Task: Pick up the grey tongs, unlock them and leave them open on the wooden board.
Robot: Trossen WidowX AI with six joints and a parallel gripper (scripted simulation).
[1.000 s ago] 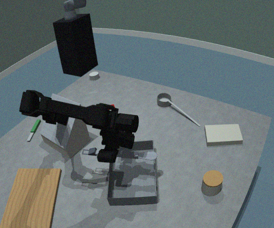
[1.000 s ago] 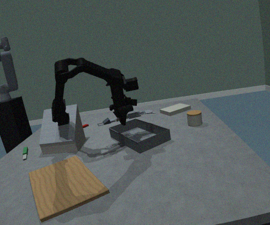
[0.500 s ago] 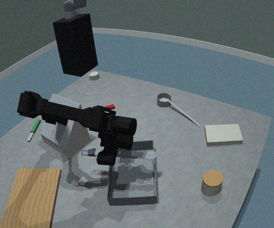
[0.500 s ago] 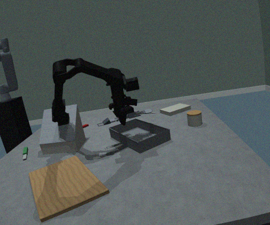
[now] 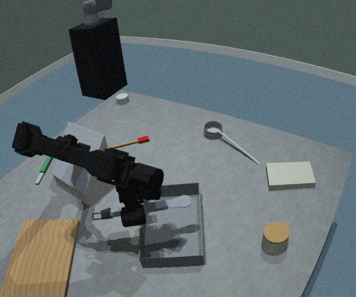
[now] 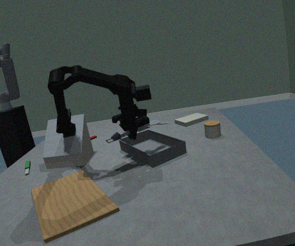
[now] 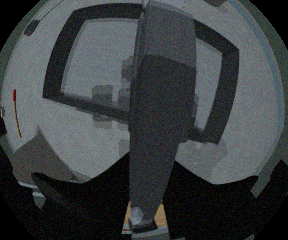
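The grey tongs (image 5: 180,202) (image 6: 154,122) (image 7: 159,120) are off the roasting tin (image 5: 172,260) (image 6: 155,156) (image 7: 54,65), held roughly level above its back left rim. Their arms lie together. The scalloped tips point over the tin and the hinge end (image 5: 99,215) (image 6: 114,137) sticks out past the tin's left side. My gripper (image 5: 133,213) (image 6: 131,134) (image 7: 146,155) is shut on the tongs near their middle, reaching down from above. The wooden board (image 5: 41,255) (image 6: 70,201) lies at the front left, apart from the tin, with nothing on it.
The arm's grey pedestal block (image 5: 85,137) (image 6: 55,148) stands left of the tin. A black box (image 5: 98,57) (image 6: 11,132) is at the back left. A measuring scoop (image 5: 213,130), a white block (image 5: 290,174) (image 6: 191,118), a tan-lidded jar (image 5: 276,237) (image 6: 212,128), a red-tipped stick (image 5: 139,140) and a green marker (image 5: 44,167) lie around.
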